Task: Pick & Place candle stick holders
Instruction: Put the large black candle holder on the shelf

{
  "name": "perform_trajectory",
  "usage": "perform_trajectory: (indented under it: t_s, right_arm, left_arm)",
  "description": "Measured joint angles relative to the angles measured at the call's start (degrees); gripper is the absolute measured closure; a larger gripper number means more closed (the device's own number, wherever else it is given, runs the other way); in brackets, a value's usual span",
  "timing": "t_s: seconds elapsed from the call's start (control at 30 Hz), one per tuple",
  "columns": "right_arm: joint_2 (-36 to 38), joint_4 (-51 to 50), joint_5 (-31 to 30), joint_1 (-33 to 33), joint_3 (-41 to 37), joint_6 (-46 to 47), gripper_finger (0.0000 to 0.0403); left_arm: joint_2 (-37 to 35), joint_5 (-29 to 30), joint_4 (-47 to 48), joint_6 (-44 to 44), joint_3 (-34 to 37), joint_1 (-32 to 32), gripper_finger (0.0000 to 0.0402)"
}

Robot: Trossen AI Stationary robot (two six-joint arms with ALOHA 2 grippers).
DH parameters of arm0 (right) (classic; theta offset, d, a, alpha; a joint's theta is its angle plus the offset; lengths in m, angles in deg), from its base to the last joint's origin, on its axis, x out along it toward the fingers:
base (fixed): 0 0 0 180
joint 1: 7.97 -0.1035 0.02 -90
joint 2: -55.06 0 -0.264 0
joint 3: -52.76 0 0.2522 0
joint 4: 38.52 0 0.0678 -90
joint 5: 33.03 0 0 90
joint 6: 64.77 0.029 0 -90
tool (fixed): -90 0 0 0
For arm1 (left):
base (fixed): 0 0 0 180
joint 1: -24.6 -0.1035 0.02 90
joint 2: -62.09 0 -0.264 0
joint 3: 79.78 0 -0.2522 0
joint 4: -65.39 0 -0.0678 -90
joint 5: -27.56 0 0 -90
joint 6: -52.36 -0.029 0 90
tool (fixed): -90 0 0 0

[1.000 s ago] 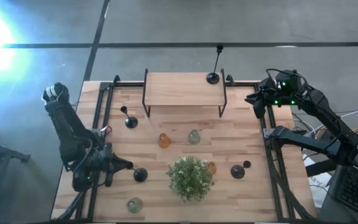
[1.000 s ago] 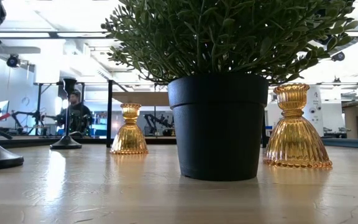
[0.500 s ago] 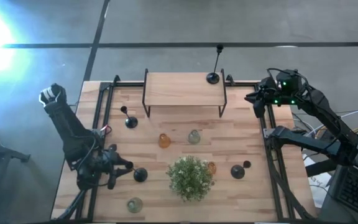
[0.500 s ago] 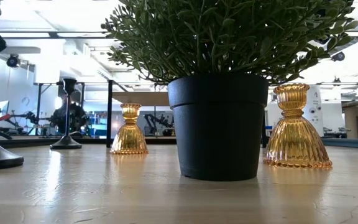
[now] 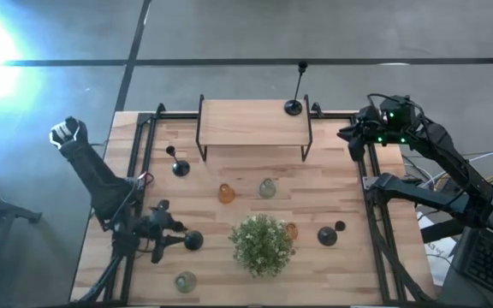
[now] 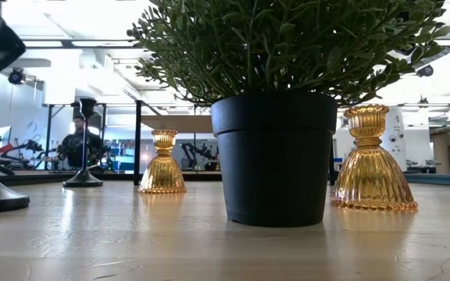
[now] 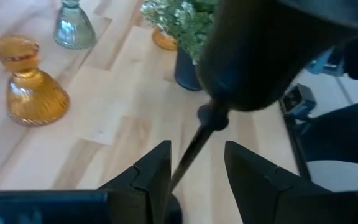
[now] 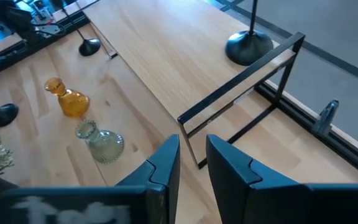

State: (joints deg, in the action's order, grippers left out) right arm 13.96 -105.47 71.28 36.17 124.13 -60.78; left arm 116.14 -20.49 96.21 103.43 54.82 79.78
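We see the left hand (image 5: 175, 239) low over the tabletop (image 5: 229, 175) near its front left corner, fingers (image 7: 151, 177) parted around the thin stem of a black candle holder (image 5: 193, 240) without pressing it; the holder stands upright on its domed base. The right hand (image 5: 352, 139) waits over the tabletop's right rear part, fingers slightly apart, grasping nothing. A tall black holder (image 5: 294, 104) stands on the raised shelf (image 5: 251, 122). Another black holder (image 5: 179, 166), an amber glass holder (image 5: 226, 193) and a pale green one (image 5: 267, 188) stand mid-tabletop, behind the potted plant (image 5: 262, 244).
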Motion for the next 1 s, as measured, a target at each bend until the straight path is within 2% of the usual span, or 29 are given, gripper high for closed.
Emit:
perform_trajectory:
  t_s: [0.17, 0.27, 0.33, 0.4, 0.6, 0.73, 0.87, 1.0]
  right_arm:
    - [0.09, -0.01, -0.87, 0.00, 0.00, 0.04, 0.0340]
    - [0.09, -0.02, -0.96, 0.00, 0.00, -0.12, 0.0343]
    - [0.09, -0.02, -0.98, 0.00, 0.00, -0.18, 0.0344]
    - [0.09, -0.02, -1.00, 0.02, 0.00, -1.14, 0.0343]
    - [0.00, 0.02, -4.86, 0.00, 0.02, -2.75, 0.0337]
    - [0.00, 0.05, -7.04, 0.02, 0.02, -2.74, 0.0335]
    - [0.00, 0.09, -7.02, 0.00, 0.02, -2.74, 0.0338]
    - [0.01, 0.11, -7.04, 0.00, 0.02, -2.66, 0.0346]
  left_arm:
    - [0.00, -0.26, -0.01, -3.74, 0.00, -2.43, 0.0270]
    - [0.00, -1.75, 0.00, -6.22, 0.01, -3.06, 0.0318]
    - [-0.02, -2.43, -0.04, -6.51, 0.01, -3.20, 0.0364]
    - [-0.12, -1.79, -0.37, -5.88, 0.02, -3.35, 0.0384]
    - [-0.90, 4.23, -3.16, -4.50, -1.68, -5.10, 0.0384]
    - [-2.20, 8.19, -3.12, -2.48, -4.96, -9.51, 0.0384]
    - [-3.56, 7.01, -2.99, -5.74, -9.29, -16.82, 0.0384]
    - [-4.06, 2.66, -2.96, -14.64, -14.81, -26.02, 0.0384]
